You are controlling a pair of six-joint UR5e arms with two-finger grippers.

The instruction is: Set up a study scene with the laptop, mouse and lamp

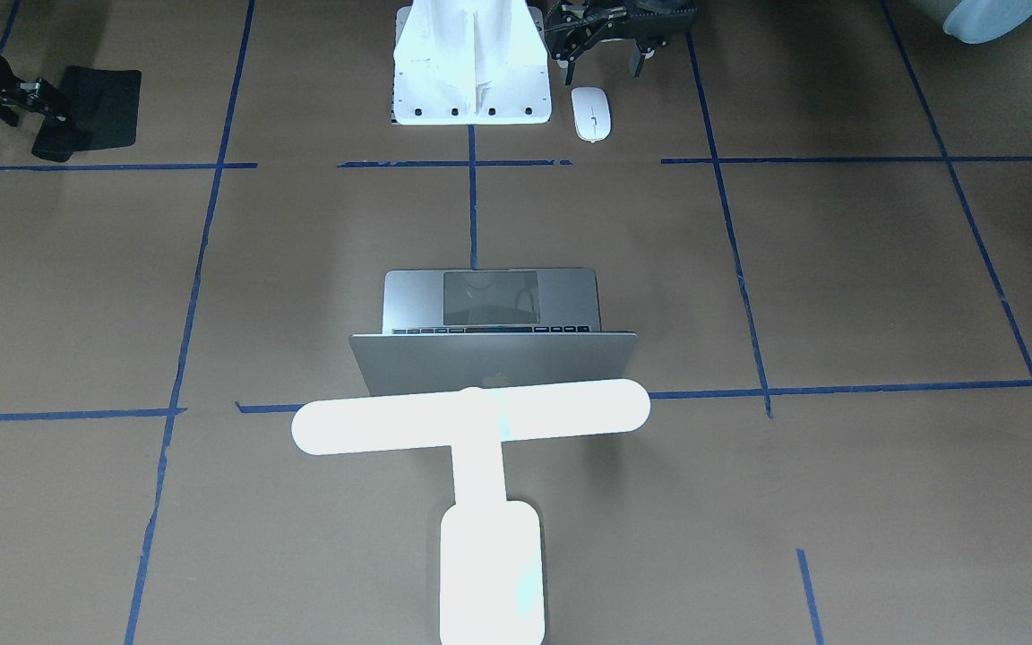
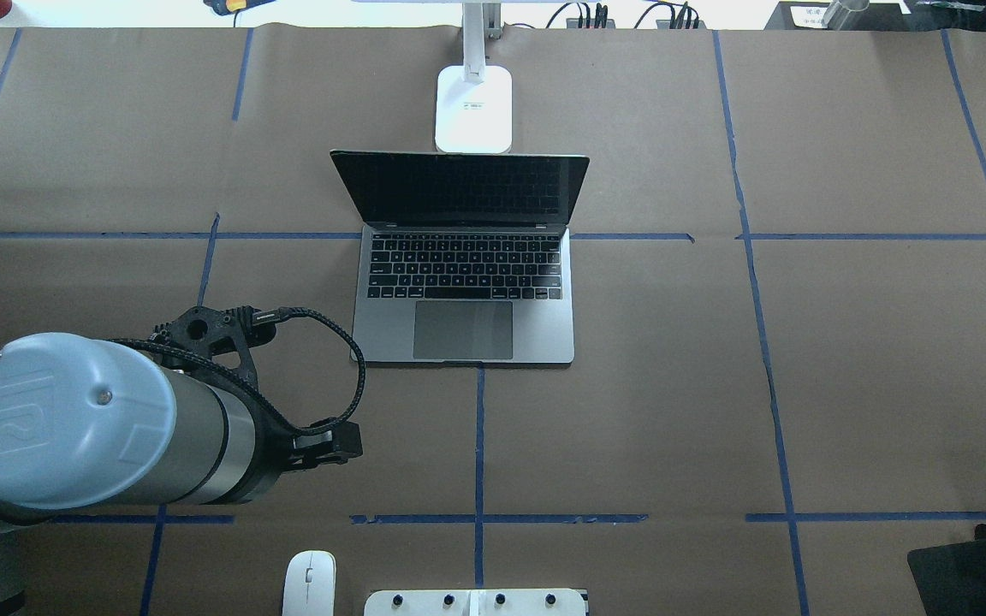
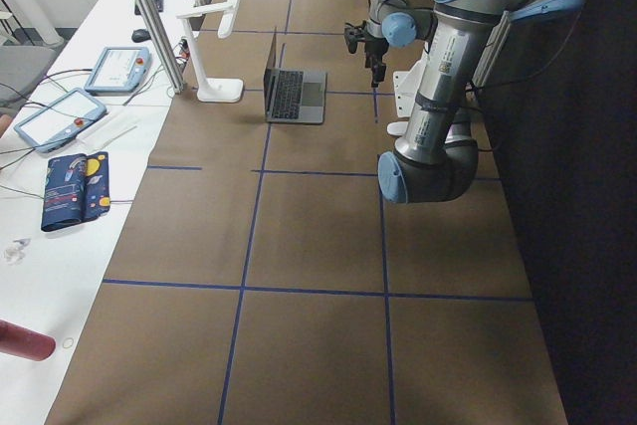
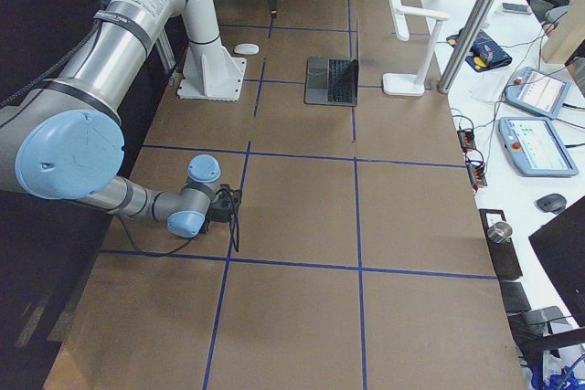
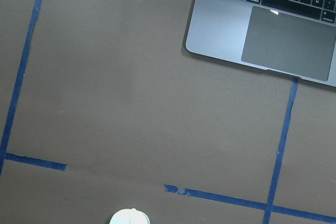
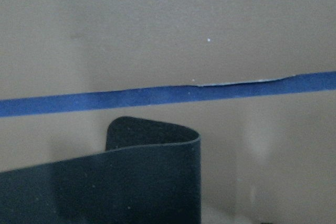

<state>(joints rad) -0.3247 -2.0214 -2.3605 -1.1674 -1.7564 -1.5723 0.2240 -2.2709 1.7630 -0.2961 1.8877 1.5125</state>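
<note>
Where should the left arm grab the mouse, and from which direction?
Take the mouse across its narrow width at mid-length, one jaw on each long side edge, coming straight down from above. It lies flat and low, so only a top-down approach looks workable, and its long sides run nearly parallel. The white pedestal sits close beside one edge, so room for that jaw looks tight.

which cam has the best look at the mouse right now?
Exterior front-facing: the mouse shows whole, unobstructed, beside the white pedestal. Overhead exterior crops it at the bottom edge; left wrist catches only a sliver; exterior right shows it small and far. Not clear elsewhere.
</note>
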